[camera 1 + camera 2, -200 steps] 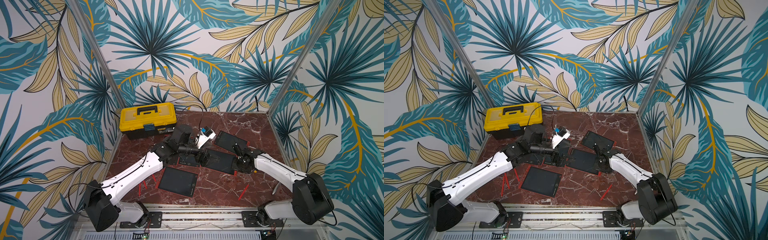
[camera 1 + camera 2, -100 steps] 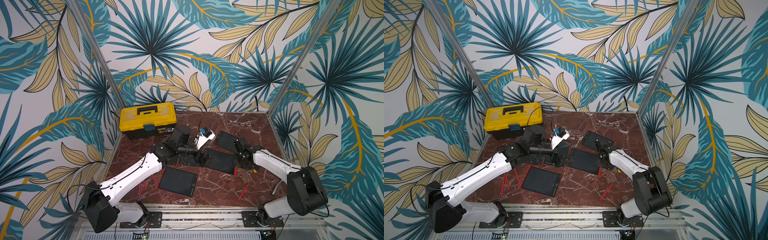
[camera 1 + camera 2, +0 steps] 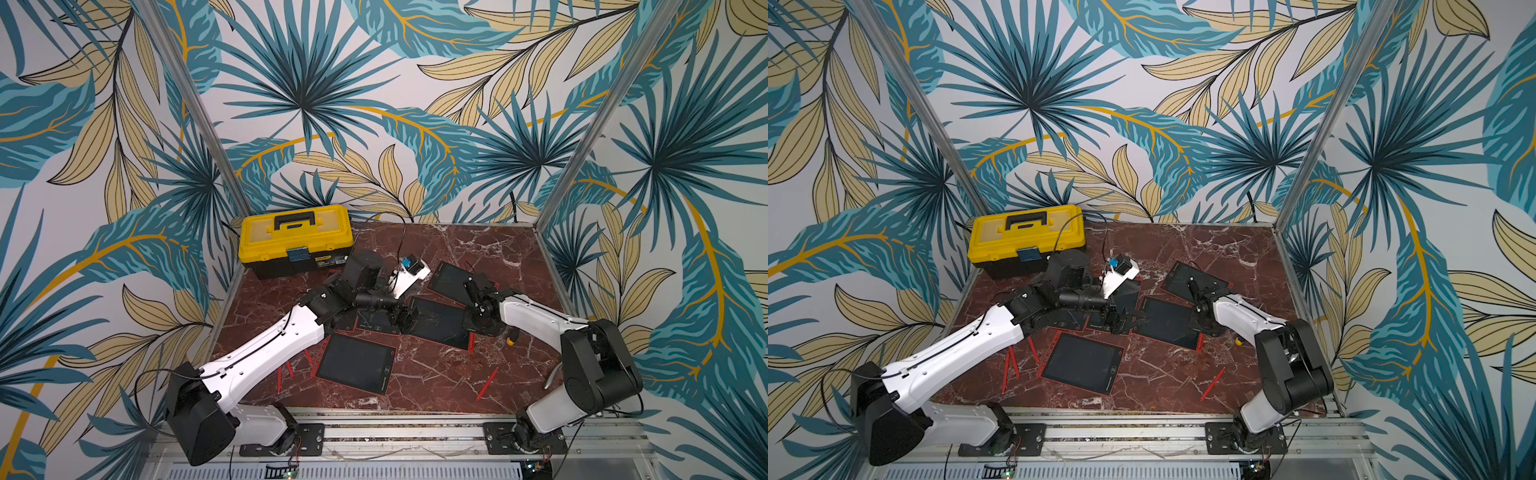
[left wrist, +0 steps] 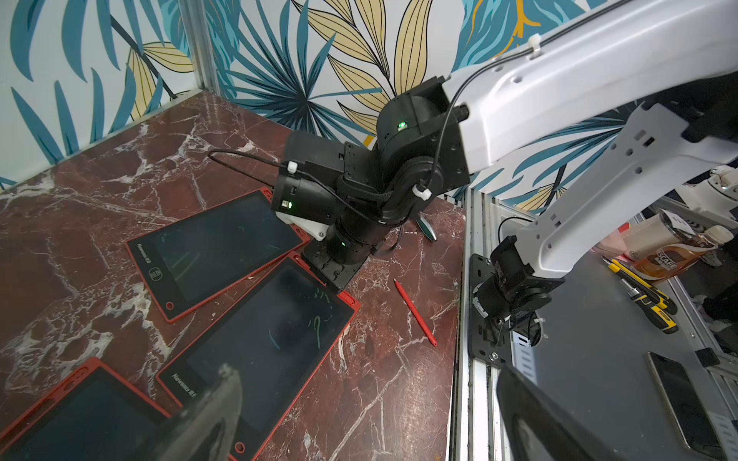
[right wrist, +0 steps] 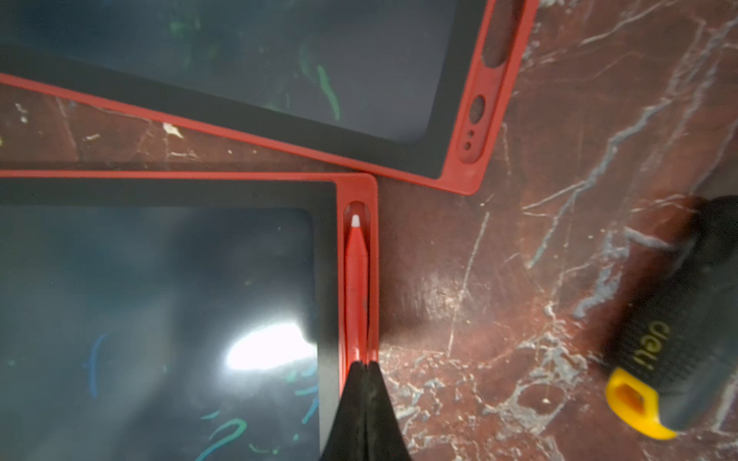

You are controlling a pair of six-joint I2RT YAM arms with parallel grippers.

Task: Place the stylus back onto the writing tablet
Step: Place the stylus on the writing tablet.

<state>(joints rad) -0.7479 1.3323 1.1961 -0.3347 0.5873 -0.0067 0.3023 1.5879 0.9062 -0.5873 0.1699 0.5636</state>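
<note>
A red stylus (image 5: 356, 279) lies in the side groove of a red-framed writing tablet (image 5: 159, 279), white tip toward the corner. My right gripper (image 5: 365, 364) is shut, its tips together on the stylus's rear end. In both top views the right gripper (image 3: 473, 332) (image 3: 1202, 330) points down at the middle tablet's (image 3: 436, 322) right edge, where the stylus (image 3: 471, 343) shows as a red strip. My left gripper (image 3: 409, 318) (image 4: 371, 431) hovers open and empty over that tablet's left side.
Other tablets lie at the back (image 3: 451, 276), near front (image 3: 357, 363) and under the left arm (image 3: 376, 322). Loose red styluses lie front right (image 3: 486, 384) and front left (image 3: 279, 376). A yellow-ended screwdriver (image 5: 659, 359) lies beside the right gripper. A yellow toolbox (image 3: 295, 239) stands back left.
The right arm has swung, its wrist shifting slightly toward the back along the tablet's edge. The left arm has stayed still and open.
</note>
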